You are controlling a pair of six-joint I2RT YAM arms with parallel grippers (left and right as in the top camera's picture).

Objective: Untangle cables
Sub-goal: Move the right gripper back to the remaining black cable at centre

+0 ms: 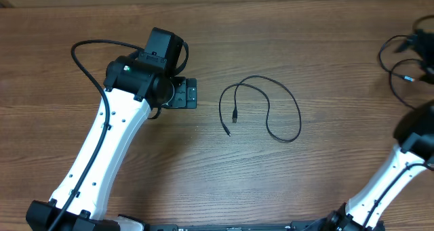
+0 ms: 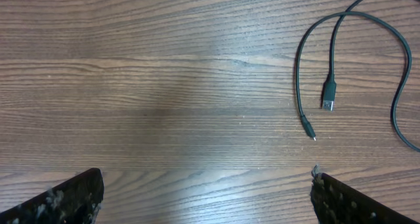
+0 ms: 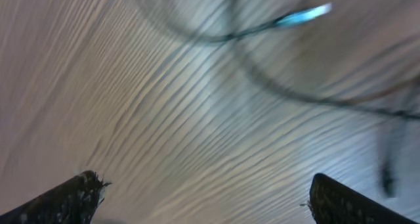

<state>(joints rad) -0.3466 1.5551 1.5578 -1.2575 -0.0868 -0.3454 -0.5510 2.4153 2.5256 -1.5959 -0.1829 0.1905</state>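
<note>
A thin black cable (image 2: 329,92) is lying looped on the table (image 1: 325,190), just right of the left gripper (image 2: 207,178), which is holding its fingers wide apart, empty. The right gripper (image 3: 205,179), equally wide and empty, is hovering over a tangle (image 1: 407,45) far right.

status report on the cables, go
left end effector open, empty. right end effector open, black cords ahead, blurred. thin black cable looped loose mid-table, nothing on it.
</note>
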